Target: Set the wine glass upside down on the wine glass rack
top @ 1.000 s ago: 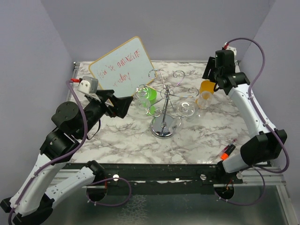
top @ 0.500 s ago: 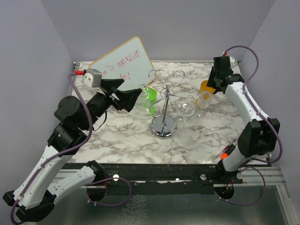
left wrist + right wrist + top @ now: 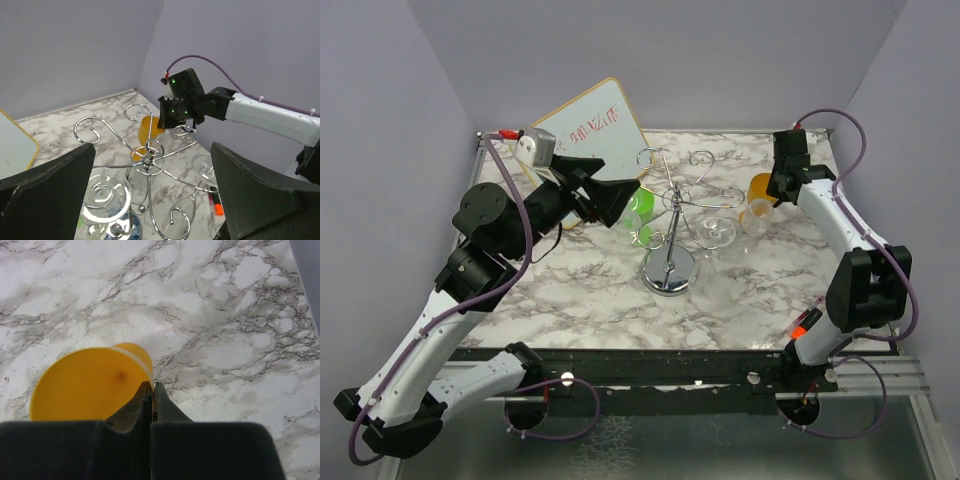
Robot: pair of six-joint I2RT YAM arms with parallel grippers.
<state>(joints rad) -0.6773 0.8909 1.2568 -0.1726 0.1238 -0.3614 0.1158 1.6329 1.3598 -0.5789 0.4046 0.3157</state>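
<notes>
Wine glass rack point(image 3: 669, 272) stands mid-desk point(image 3: 580, 300); 1 clear wine glass point(image 3: 718, 232) hangs upside down on its right side; a 2nd glass point(image 3: 102, 200) sits at its left, by a green item point(image 3: 640, 203). Left gripper point(image 3: 152, 150) hovers just left of the rack top, jaws wide apart, holding nothing. Right gripper point(image 3: 151, 386) is far right; jaws together, tips at the rim of a yellow cup point(image 3: 85, 382). Whiteboard point(image 3: 590, 130) leans far left.

The red writing on the whiteboard point(image 3: 598, 128) is too small to read from above, and the left arm point(image 3: 510, 225) covers the board's lower edge. In the left wrist view the bottom edge cuts off the lower part of the wine glass rack point(image 3: 148, 159). The right gripper point(image 3: 152, 389) hides the near rim of the yellow cup point(image 3: 85, 382).
</notes>
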